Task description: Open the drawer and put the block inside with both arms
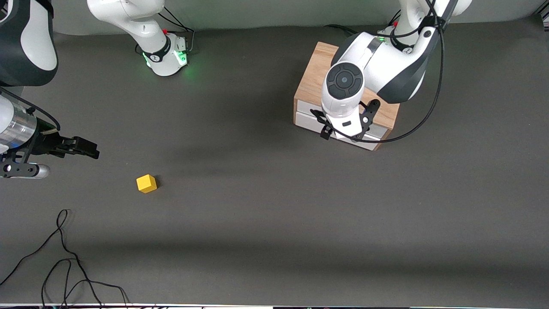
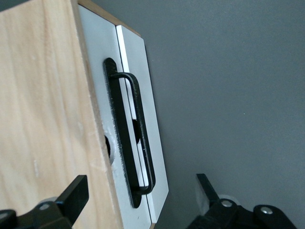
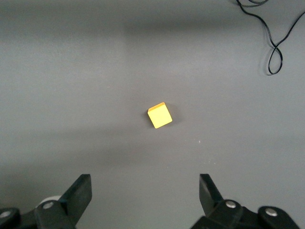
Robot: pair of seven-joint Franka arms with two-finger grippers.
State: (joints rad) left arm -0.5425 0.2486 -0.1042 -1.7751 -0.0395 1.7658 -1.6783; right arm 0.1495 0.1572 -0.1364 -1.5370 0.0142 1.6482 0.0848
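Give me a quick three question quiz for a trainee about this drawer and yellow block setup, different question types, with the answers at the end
1. True or false: the drawer is already pulled out of the wooden box.
2. Multiple choice: the block is A) in the right gripper, B) lying free on the table, C) on top of the wooden box.
3. Fill in: the left gripper hangs open above the drawer's black ____.

Key:
1. False: its white front sits flush with the box.
2. B: the right gripper is open above it and touches nothing.
3. Handle: one finger shows over the box top, the other past the drawer front.
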